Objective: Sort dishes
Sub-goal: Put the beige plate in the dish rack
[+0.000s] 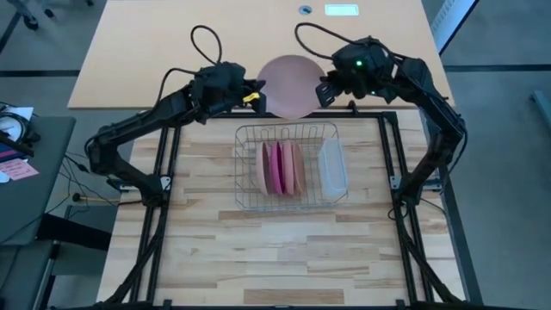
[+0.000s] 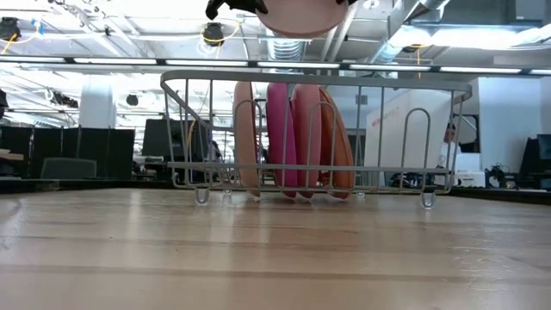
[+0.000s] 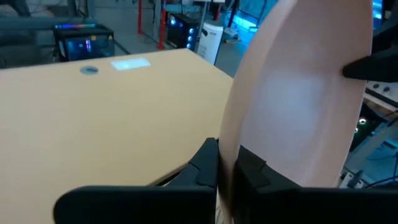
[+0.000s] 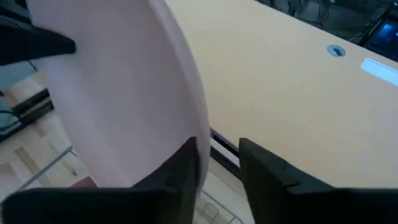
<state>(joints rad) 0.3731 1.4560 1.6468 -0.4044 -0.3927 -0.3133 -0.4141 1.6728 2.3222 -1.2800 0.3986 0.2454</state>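
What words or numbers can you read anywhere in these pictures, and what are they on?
No words or numbers can be read.
Pale pink plate, wire rack and tub: no lettering shows.
White label on the tan table: too small to read.
Pink note on the side desk: too blurred to read.
Screens in the room behind: glowing, nothing readable.

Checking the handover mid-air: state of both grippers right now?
Left gripper: shut on the pale pink plate, held above the wire rack.
Right gripper: open, fingers apart at the plate's opposite rim.
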